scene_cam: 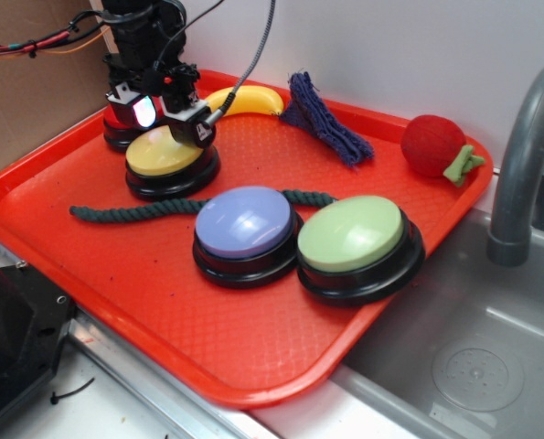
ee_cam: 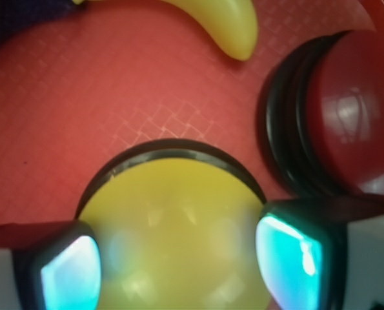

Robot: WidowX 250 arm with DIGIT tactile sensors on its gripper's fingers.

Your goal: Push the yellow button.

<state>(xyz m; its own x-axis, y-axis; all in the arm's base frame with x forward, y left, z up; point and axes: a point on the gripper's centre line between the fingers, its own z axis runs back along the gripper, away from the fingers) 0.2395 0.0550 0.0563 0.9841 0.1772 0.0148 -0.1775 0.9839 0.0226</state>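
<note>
Yellow button [scene_cam: 166, 152] sits at tray [scene_cam: 116, 274] 10 o'clock, red button [ee_cam: 346, 116] at its 1 o'clock in wrist view. Gripper [scene_cam: 166, 123] spread apart, empty, straddling dome. Approach done; contact unclear; press seemingly left.

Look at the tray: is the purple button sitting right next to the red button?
No. The purple button sits beside the pale green button near the tray's front, while the red button is far back behind the yellow button.

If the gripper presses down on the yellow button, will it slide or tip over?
Probably neither. The yellow button has a wide, low black base lying flat on the textured red tray, so it looks stable. The gripper is above the dome's middle, so the push should go mostly straight down.
</note>
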